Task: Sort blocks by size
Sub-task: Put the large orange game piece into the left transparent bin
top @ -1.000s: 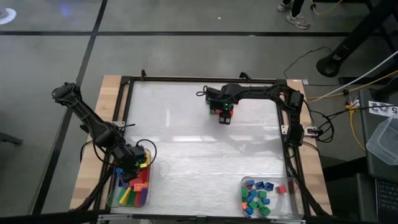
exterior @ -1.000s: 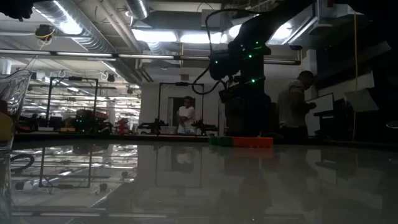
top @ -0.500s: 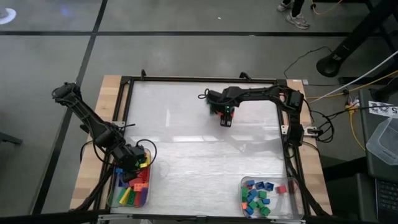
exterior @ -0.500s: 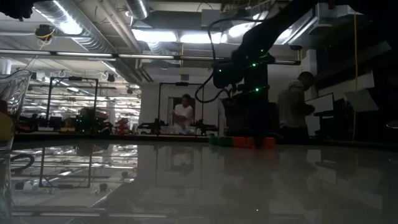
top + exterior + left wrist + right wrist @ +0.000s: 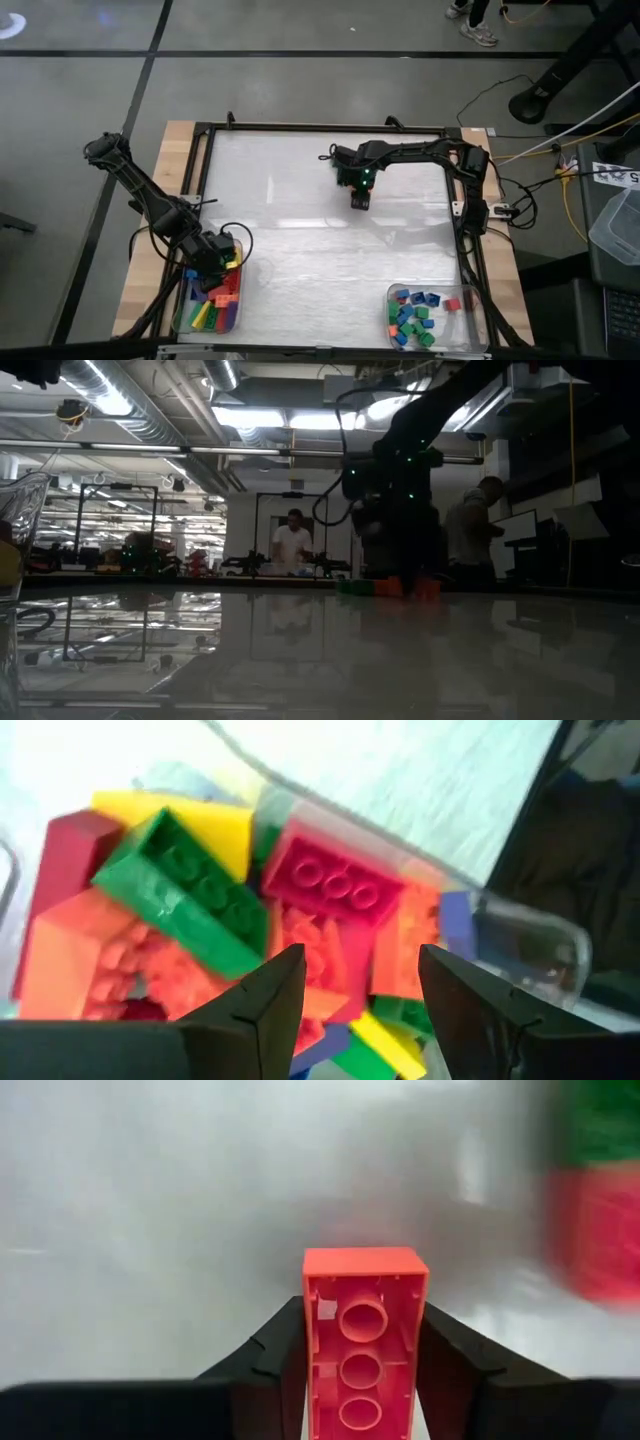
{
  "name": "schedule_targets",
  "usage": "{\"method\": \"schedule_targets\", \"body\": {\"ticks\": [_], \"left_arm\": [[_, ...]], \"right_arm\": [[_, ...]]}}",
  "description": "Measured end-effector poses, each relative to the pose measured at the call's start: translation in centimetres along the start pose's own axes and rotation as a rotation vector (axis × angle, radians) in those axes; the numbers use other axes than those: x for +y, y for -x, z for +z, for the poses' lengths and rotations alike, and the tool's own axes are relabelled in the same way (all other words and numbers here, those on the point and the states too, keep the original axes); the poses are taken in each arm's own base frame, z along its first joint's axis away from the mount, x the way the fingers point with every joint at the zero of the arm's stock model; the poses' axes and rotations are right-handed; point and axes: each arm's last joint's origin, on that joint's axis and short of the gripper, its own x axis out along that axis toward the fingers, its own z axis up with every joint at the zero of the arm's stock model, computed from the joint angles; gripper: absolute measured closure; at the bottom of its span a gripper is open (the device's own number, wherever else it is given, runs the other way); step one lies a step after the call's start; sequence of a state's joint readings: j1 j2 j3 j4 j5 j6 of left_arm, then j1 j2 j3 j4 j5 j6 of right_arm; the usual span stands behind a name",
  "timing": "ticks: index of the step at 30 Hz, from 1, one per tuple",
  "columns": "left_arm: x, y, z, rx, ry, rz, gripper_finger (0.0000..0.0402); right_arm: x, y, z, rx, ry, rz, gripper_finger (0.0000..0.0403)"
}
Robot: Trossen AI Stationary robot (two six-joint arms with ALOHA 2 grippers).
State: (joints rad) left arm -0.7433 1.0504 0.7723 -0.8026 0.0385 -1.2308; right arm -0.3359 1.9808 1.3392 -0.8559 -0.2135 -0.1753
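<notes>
My right gripper (image 5: 360, 196) stands at the table's far middle, pointing steeply down, shut on a long orange-red block (image 5: 365, 1330) whose hollow underside faces the wrist camera. Beside it a green and a red block (image 5: 598, 1190) lie on the table; the low view shows them as a low row (image 5: 352, 588). My left gripper (image 5: 360, 970) hangs open over the left tray (image 5: 207, 300), above a pile of long blocks, among them a green one (image 5: 185, 890) and a magenta one (image 5: 335, 885). My right gripper pinches the orange-red block by its two long sides (image 5: 314, 1335) between its two fingers (image 5: 268, 1355). The fingers come from above, pointing steeply down, and lie along the block. Whether the block is off the table, I cannot tell.
A clear tray (image 5: 436, 318) at the near right holds several small square blocks, mostly blue and green. The left tray sits at the near left corner. A black frame (image 5: 330, 127) rims the table. People stand in the room beyond the far edge.
My right gripper has come down toward the table, over the orange-red block, and has tipped more steeply downward. In the low view it has sunk from above the row of blocks to their level.
</notes>
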Motion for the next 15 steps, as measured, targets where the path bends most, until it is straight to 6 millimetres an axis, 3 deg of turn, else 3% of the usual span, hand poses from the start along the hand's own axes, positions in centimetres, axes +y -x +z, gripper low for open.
{"method": "schedule_targets", "body": {"ticks": [8,15], "left_arm": [[-1.1,0.1,0.5,-0.084,-0.034,-0.106,0.0218],[-2.5,0.7,2.6,-0.395,-0.294,-0.169,0.0217]], "right_arm": [[4.8,-0.6,2.3,-0.200,0.162,0.325,0.0249],[10.4,-0.7,4.6,-0.432,0.400,0.390,0.0254]]}}
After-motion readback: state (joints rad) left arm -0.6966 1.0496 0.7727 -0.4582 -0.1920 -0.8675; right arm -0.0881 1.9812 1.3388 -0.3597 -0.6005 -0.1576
